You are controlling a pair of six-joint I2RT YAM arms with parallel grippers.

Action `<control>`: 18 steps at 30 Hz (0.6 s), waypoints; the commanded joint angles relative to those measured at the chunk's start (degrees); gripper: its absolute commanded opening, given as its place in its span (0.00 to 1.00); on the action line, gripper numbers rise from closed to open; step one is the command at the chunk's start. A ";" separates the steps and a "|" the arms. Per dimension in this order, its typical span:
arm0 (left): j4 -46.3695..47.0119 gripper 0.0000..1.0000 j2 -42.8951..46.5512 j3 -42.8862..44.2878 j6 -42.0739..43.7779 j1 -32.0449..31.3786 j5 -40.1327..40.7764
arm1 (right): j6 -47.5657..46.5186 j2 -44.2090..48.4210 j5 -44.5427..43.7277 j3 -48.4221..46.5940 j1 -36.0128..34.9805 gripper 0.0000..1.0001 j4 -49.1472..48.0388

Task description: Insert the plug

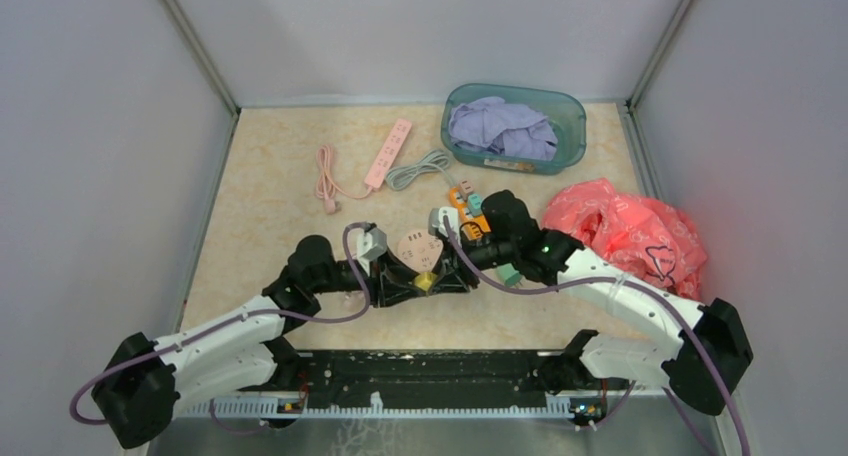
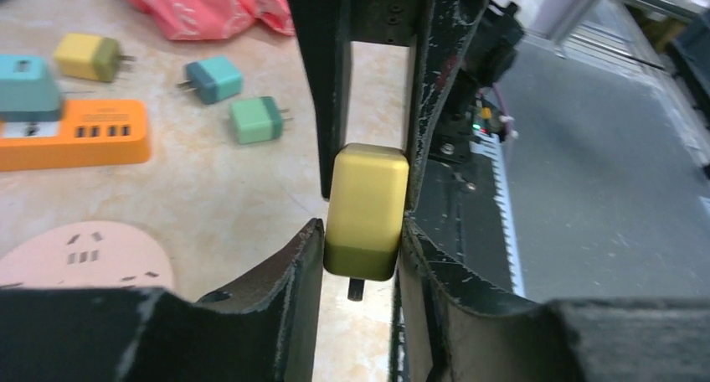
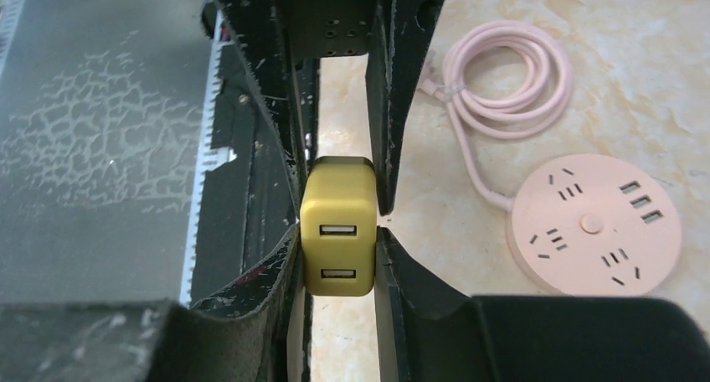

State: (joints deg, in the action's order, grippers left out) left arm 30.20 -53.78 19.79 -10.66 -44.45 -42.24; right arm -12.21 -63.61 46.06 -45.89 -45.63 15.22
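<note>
A yellow plug [image 1: 425,281] with two USB ports hangs above the table between both arms. In the left wrist view the plug [image 2: 366,210] sits between my left gripper's [image 2: 360,231] jaws, prong pointing toward the camera, with both jaws touching it. In the right wrist view the plug [image 3: 337,227] shows its USB face, and my right gripper [image 3: 337,240] is shut on it too. The round pink socket [image 1: 418,246] lies on the table just behind the plug. It also shows in the right wrist view [image 3: 592,224] and the left wrist view [image 2: 84,256].
An orange power strip [image 2: 71,131] holds a teal plug [image 2: 25,85]. Loose yellow [image 2: 88,57], teal [image 2: 213,79] and green [image 2: 258,119] plugs lie near it. A pink power strip [image 1: 388,153], a grey cable [image 1: 420,166], a teal basket [image 1: 572,111] of cloth and a red bag [image 1: 625,231] lie further back.
</note>
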 commanded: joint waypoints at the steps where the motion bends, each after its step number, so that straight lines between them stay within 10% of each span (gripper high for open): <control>1: -2.87 0.45 2.50 1.35 2.03 0.11 9.54 | 3.00 0.79 -7.40 -4.29 0.27 0.00 0.81; 18: -9.13 0.73 4.49 1.16 -3.29 0.36 34.28 | 15.75 -0.60 -32.83 -9.47 0.10 0.00 6.30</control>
State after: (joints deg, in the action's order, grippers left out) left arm 23.14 -49.63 19.79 -11.42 -44.47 -16.16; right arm -1.02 -63.99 21.19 -51.35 -45.56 21.52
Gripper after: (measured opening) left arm 0.723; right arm 0.286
